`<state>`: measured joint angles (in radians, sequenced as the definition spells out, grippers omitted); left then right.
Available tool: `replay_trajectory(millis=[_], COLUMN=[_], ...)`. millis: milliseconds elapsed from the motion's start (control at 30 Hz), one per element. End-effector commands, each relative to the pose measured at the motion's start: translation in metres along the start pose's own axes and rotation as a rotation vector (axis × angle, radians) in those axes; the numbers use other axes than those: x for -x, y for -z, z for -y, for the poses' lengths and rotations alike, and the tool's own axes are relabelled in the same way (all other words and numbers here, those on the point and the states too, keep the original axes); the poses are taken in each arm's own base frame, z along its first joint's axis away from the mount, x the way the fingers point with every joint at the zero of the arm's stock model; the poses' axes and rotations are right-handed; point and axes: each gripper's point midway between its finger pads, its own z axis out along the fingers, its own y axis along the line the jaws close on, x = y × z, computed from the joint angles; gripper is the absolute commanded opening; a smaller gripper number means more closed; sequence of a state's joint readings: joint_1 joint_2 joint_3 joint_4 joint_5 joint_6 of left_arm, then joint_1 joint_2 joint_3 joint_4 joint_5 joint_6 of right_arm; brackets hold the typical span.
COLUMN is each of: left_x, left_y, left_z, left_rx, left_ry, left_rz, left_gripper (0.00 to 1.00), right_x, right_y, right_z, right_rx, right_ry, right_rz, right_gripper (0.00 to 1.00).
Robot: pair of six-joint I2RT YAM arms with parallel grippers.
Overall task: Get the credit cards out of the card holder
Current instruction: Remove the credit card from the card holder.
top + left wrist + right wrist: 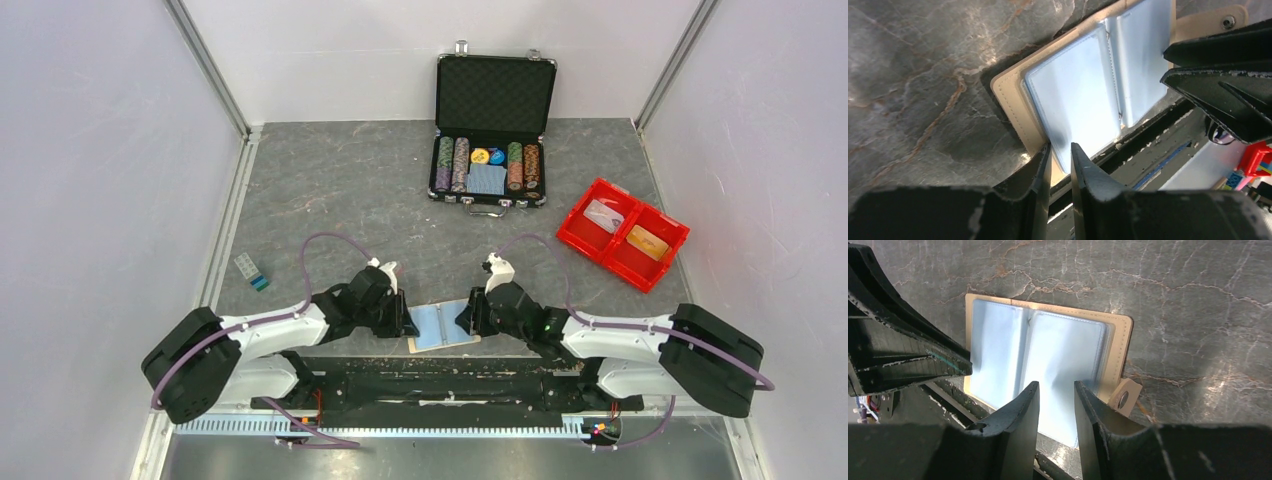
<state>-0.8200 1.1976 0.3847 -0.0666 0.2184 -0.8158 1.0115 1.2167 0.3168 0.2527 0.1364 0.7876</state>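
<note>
Nearest the lens of my left wrist are the two black fingers of my left claw (pixel 1059 150), spread only a little, with a narrow slit between them. They sit at the near corner of the small tan leather-look folding card holder (pixel 1008 100). The edge of one of its pale blue clear sleeves (pixel 1073 90) runs into that slit, but I cannot tell whether my pads actually bite it. My right claw (pixel 1056 387) stands a shade wider, its fingers straddling the near edge of the sleeve on the other half. There too I cannot tell whether they touch the plastic. The holder lies open and flat on the grey marbled table (pixel 340 190) at its near edge, between my two wrists, with its round snap tab (pixel 1122 397) sticking out on my right side. Far off to my right stands a red two-compartment plastic tray (pixel 578 205). An orange-yellow credit card (pixel 648 242) lies in its nearer compartment and a pale card (pixel 603 213) in the other. A small pale card with a blue-teal end (pixel 252 270) lies on the table to my left, well apart from the holder. At the back an open black chip case (pixel 495 95) holds rows of chips.
</note>
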Motion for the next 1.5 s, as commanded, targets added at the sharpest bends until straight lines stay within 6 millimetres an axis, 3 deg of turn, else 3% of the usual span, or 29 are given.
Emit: replay_trajectory(millis=[0,300,600,967,1233,1467], left_x=[-0.007,-0.008,-0.008,-0.008,-0.009,-0.009], left_y=[-0.003,-0.004,-0.005,-0.006,-0.007,-0.007], left_z=[0.012,0.016,0.017,0.018,0.018,0.018], left_rx=[-0.084,-0.105,-0.111,-0.115,-0.117,-0.119], left_ry=[0.044,0.051,0.056,0.058,0.056,0.057], left_rz=[-0.026,-0.033,-0.034,-0.034,-0.035,-0.036], left_gripper=[0.27,0.26,0.26,0.26,0.26,0.26], right_x=[0.008,0.026,0.014,0.020,0.016,0.019], right_y=[0.002,0.014,0.008,0.009,0.008,0.013], right_z=[0.009,0.009,0.009,-0.005,-0.009,-0.046], right_rx=[-0.059,-0.094,-0.070,-0.001,0.021,0.217], right_ry=[0.020,0.035,0.029,0.029,0.027,0.007], right_rz=[0.022,0.075,0.040,0.057,0.042,0.048], right_gripper=[0.34,0.37,0.38,0.28,0.27,0.27])
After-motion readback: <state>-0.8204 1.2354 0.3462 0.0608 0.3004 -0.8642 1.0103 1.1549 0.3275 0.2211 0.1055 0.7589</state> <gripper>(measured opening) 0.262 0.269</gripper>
